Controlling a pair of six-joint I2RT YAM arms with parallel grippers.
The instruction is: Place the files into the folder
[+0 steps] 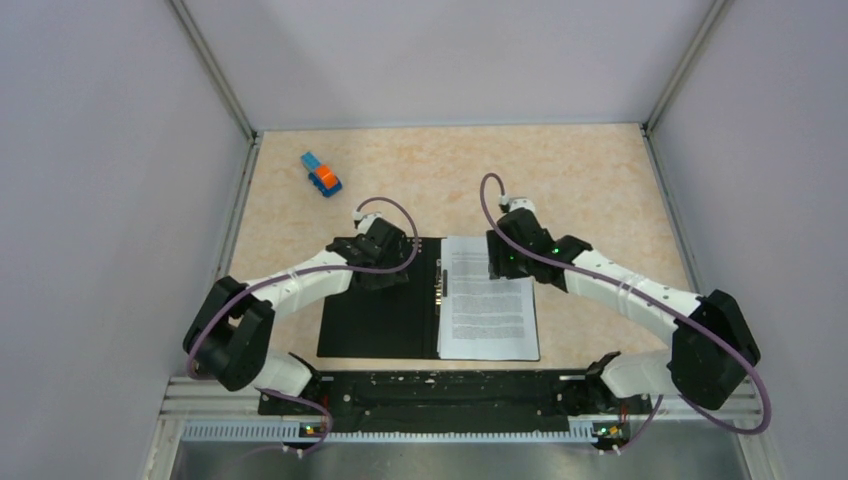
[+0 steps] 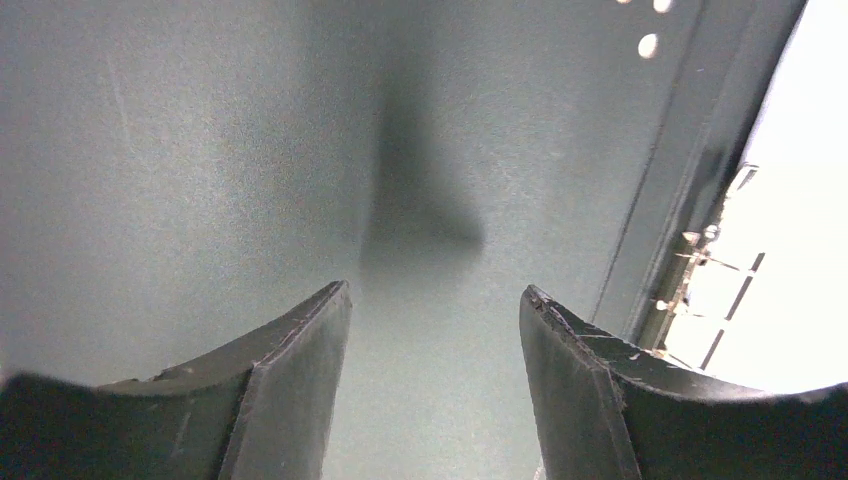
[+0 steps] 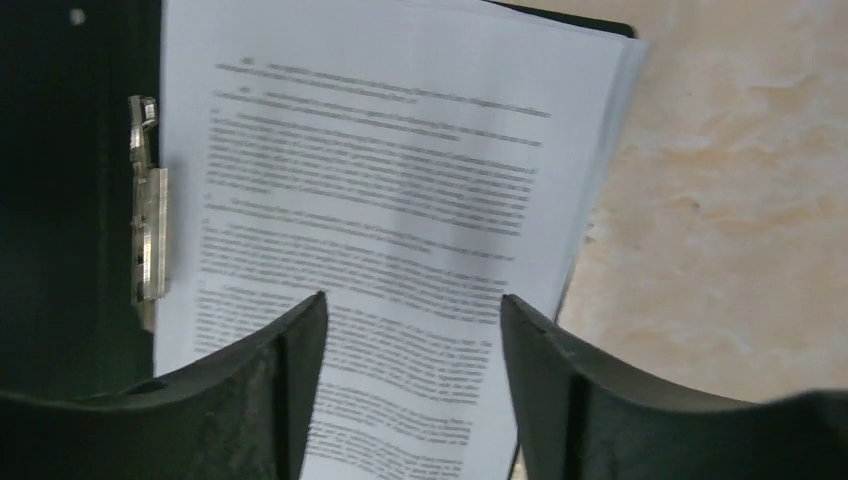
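Observation:
The folder [image 1: 375, 322] lies open on the table, black inside up, with its metal spine clip [image 1: 441, 285] down the middle. The files [image 1: 487, 305], white sheets with black text, lie stacked on its right half. My left gripper [image 1: 392, 258] hovers over the upper part of the bare left flap [image 2: 200, 150], open [image 2: 435, 290], with nothing between its fingers. My right gripper [image 1: 503, 255] is above the upper part of the files [image 3: 390, 170], open [image 3: 412, 300] and holding nothing. The clip [image 3: 150, 235] sits just left of the sheets' edge.
A small blue-and-orange toy block [image 1: 321, 173] rests at the back left of the beige table [image 1: 600, 180]. Grey walls close in the table on three sides. The arms' base rail [image 1: 430, 395] runs along the near edge.

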